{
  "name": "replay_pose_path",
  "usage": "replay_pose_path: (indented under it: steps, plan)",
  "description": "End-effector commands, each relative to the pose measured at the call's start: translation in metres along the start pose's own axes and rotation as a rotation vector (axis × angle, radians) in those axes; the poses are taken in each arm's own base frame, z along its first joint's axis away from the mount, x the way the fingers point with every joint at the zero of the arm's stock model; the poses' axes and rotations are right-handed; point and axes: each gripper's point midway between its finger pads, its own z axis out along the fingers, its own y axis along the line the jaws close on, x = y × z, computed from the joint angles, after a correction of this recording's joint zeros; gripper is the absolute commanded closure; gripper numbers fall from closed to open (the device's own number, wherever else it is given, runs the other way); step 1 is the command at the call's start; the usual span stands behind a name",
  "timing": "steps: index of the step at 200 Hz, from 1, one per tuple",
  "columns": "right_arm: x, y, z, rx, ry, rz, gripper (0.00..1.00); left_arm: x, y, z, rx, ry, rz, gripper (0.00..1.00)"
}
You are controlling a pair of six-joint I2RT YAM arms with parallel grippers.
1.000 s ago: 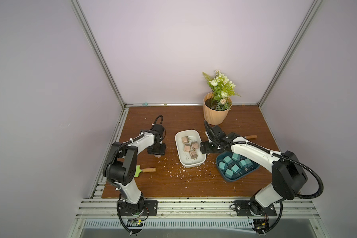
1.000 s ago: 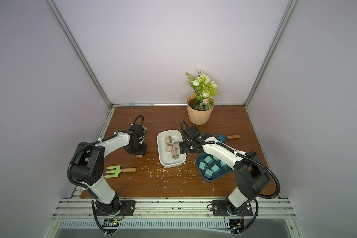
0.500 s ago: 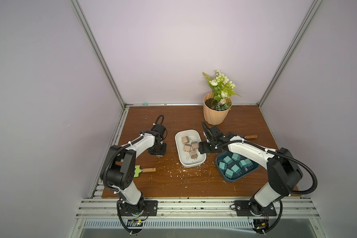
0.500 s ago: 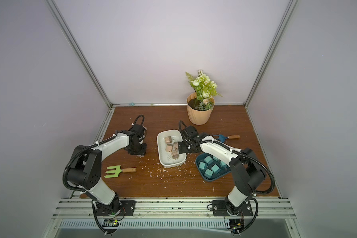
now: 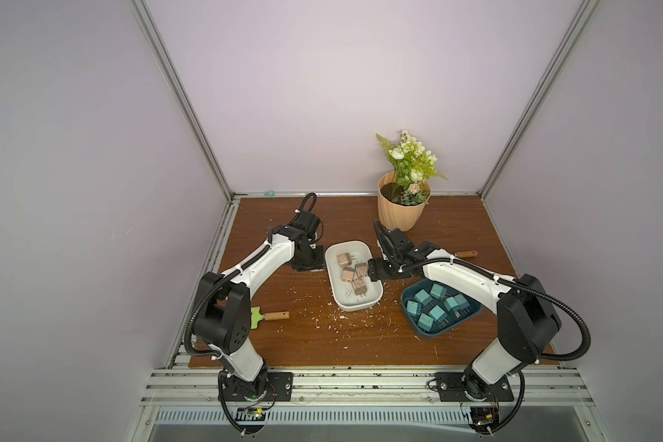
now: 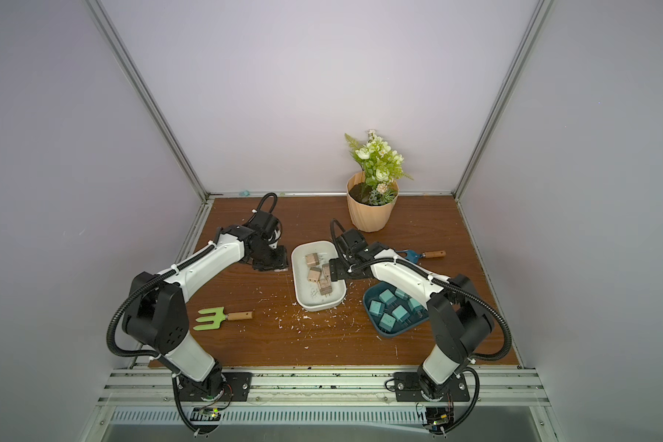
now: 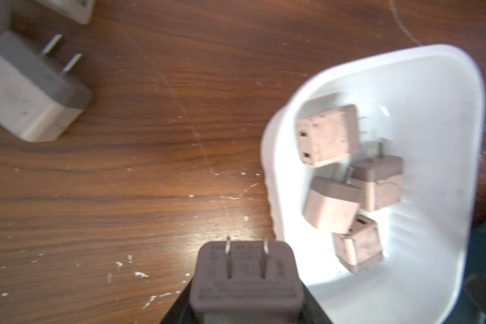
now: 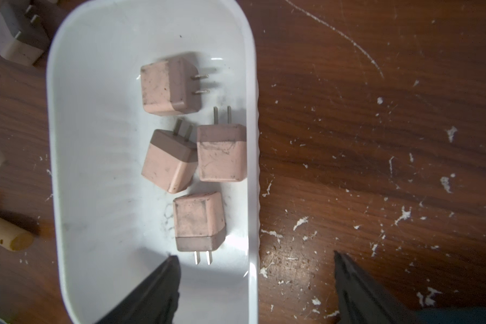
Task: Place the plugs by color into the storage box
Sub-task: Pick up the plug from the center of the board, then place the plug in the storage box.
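Right gripper [image 8: 256, 280] is spread over the rim of the white tub [image 8: 253, 140]. Left gripper [image 5: 306, 264] — fingers mostly hidden — pinches a tan plug [image 7: 244, 280]. Right arm [image 5: 460, 279] overlaps the teal tub [image 5: 437, 333].

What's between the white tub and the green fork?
Only bare, fleck-strewn table separates the white tub from the green fork; nothing else lies there, as shown in a top view.

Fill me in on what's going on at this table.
Two robot arms are sorting plugs by color. The left gripper grips a brown plug beside the white tub, which holds four tan plugs. The right gripper hangs open across that tub's rim. Teal plugs lie in the dark teal tub.
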Motion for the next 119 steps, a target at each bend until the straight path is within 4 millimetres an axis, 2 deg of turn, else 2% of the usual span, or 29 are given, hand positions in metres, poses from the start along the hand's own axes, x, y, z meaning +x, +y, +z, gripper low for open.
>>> replay_pose_path:
  steps: [1, 19, 50, 85, 119]
  plan:
    - [-0.012, -0.001, -0.010, 0.026, -0.035, -0.026, 0.12, 0.008, -0.034, -0.005, 0.041, 0.021, -0.017, 0.51]
    - [-0.014, -0.004, -0.014, 0.032, -0.051, -0.020, 0.12, 0.015, -0.048, 0.004, 0.016, 0.029, 0.011, 0.51]
    - [-0.011, -0.006, -0.016, 0.032, -0.053, -0.015, 0.12, 0.033, -0.058, 0.026, -0.048, 0.057, 0.063, 0.51]
    - [-0.003, -0.012, -0.020, 0.040, -0.047, -0.012, 0.12, 0.050, -0.064, 0.051, -0.090, 0.108, 0.102, 0.51]
    - [0.005, -0.018, -0.022, 0.043, -0.042, -0.005, 0.12, 0.058, -0.065, 0.074, -0.123, 0.142, 0.125, 0.52]
